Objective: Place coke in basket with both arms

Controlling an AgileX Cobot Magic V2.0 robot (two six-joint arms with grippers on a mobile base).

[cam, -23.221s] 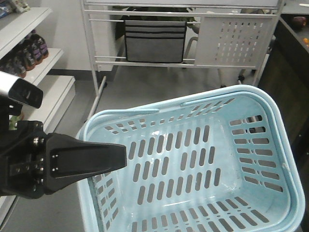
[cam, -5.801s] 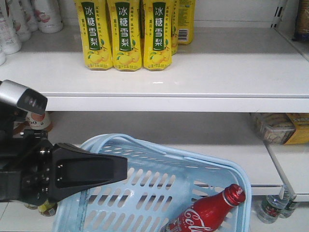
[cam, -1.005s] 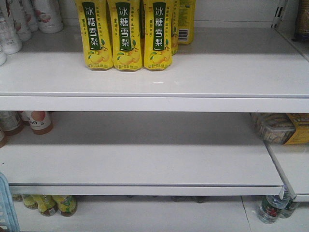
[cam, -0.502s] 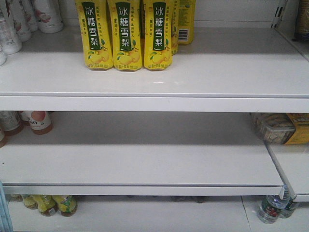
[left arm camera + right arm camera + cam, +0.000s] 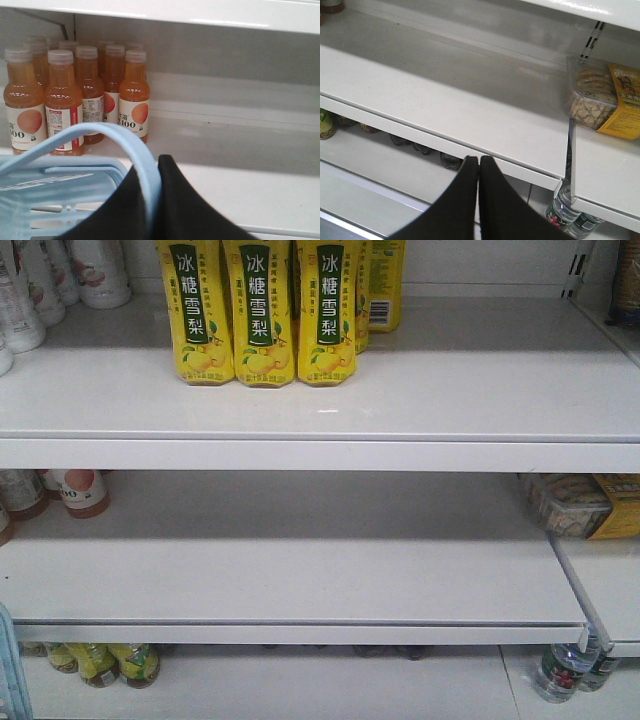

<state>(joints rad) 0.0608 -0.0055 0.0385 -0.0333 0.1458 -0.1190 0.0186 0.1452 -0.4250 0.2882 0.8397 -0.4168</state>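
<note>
The coke is out of view in every frame. In the left wrist view my left gripper (image 5: 153,167) is shut under the light blue basket's arched handle (image 5: 100,129), which runs down in front of the two black fingers. The basket (image 5: 75,163) hangs at the lower left, its slotted wall showing. The front view catches only a thin strip of the basket (image 5: 10,670) at the bottom left edge, and neither arm. My right gripper (image 5: 479,159) is shut with nothing in it, hanging in front of the white shelf's front edge (image 5: 470,147).
Yellow pear-drink bottles (image 5: 262,310) stand on the upper shelf. Several orange drink bottles (image 5: 62,100) stand just behind the basket handle. A cookie pack (image 5: 600,95) lies on the right shelf, and water bottles (image 5: 565,210) stand below it.
Most of the basket, the coke and my left arm have dropped out of the front view. Over the last second its strip at the bottom left slid nearly out, then came back slightly.
</note>
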